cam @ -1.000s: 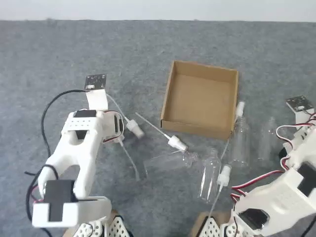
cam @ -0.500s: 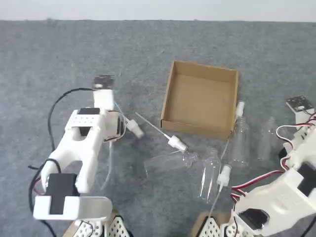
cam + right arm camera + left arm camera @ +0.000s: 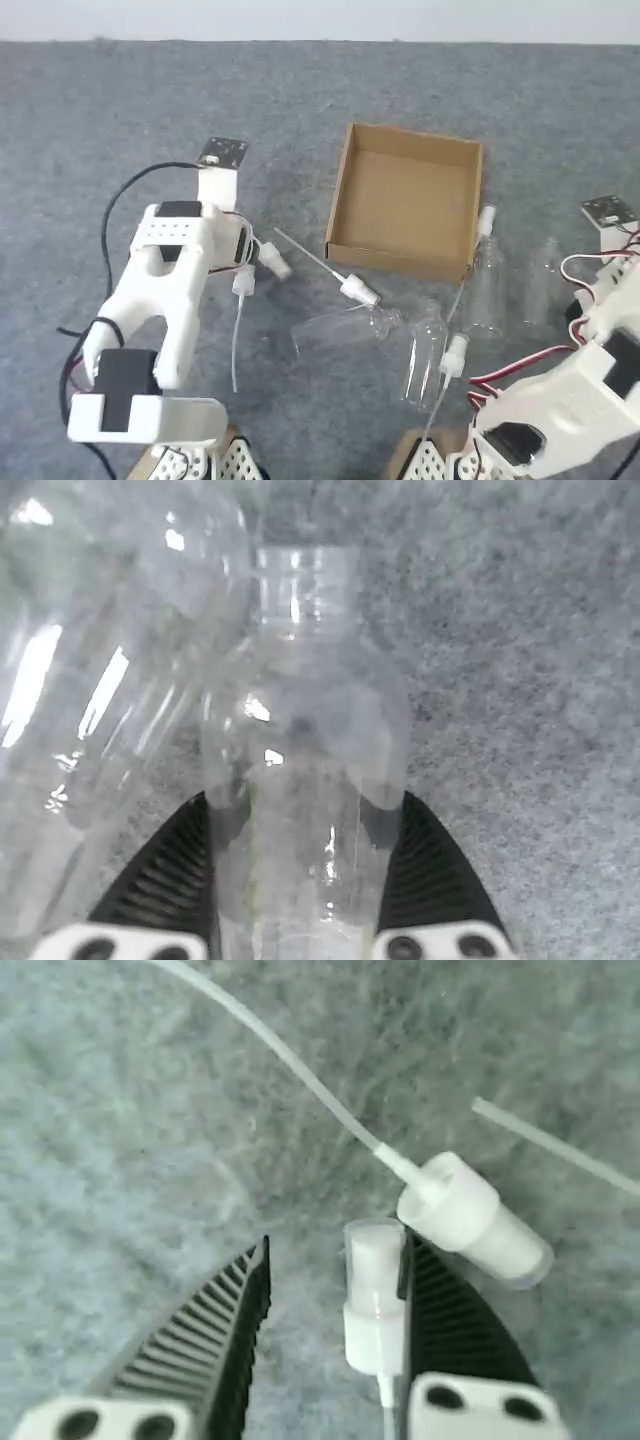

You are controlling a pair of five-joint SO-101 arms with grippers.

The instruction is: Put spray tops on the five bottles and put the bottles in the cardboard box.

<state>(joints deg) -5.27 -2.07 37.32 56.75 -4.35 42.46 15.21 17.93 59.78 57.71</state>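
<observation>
Spray top — white, between open left jaws | clear bottle — right jaws gripping

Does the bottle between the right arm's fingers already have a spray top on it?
No: in the right wrist view the bottle between the fingers ends in a bare, open threaded neck.

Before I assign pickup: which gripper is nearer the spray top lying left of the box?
Left. The left gripper hangs right beside that spray top; the right gripper sits to the right of the box, gripping a bottle.
</observation>
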